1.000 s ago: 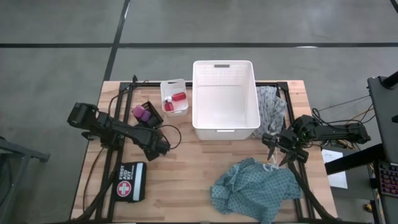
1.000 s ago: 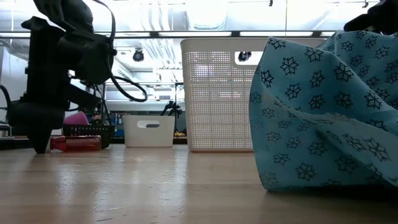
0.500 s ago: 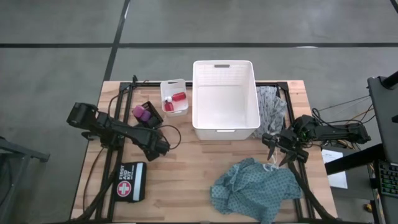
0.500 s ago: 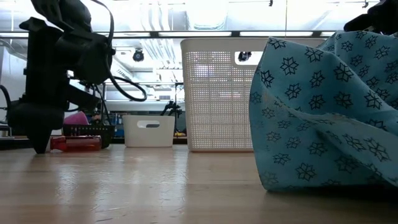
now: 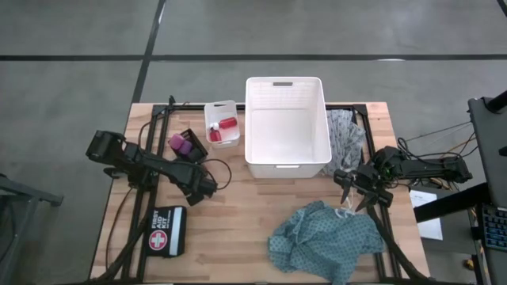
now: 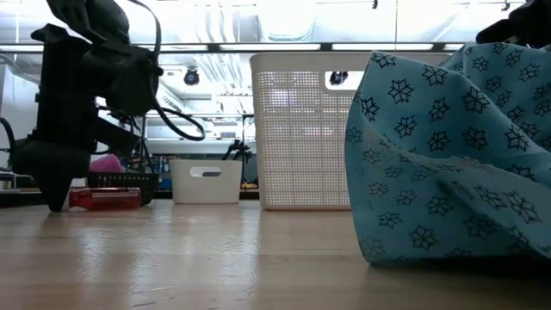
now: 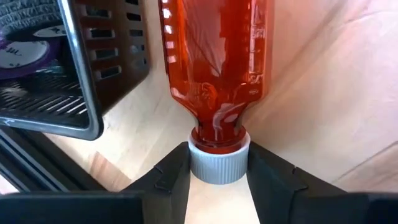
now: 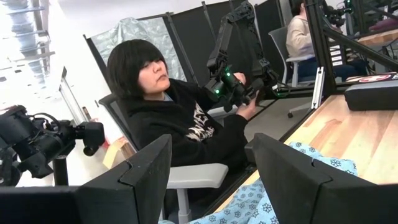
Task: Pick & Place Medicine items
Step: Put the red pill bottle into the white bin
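Red bottle (image 7: 214, 74) lies on its side on the wooden table (image 5: 238, 214), beside the black mesh tray (image 7: 74, 68). My left pincer (image 7: 217, 174) is closed on its white cap (image 7: 217, 165). My right pincer (image 5: 354, 190) hangs open just above the teal cloth (image 5: 325, 237), right of the white basket (image 5: 287, 127), holding nothing.

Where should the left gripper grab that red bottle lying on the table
At the white cap, coming from the cap end. The red bottle lies on its side, and the left gripper already has a finger on each side of the cap, which is narrower than the body.
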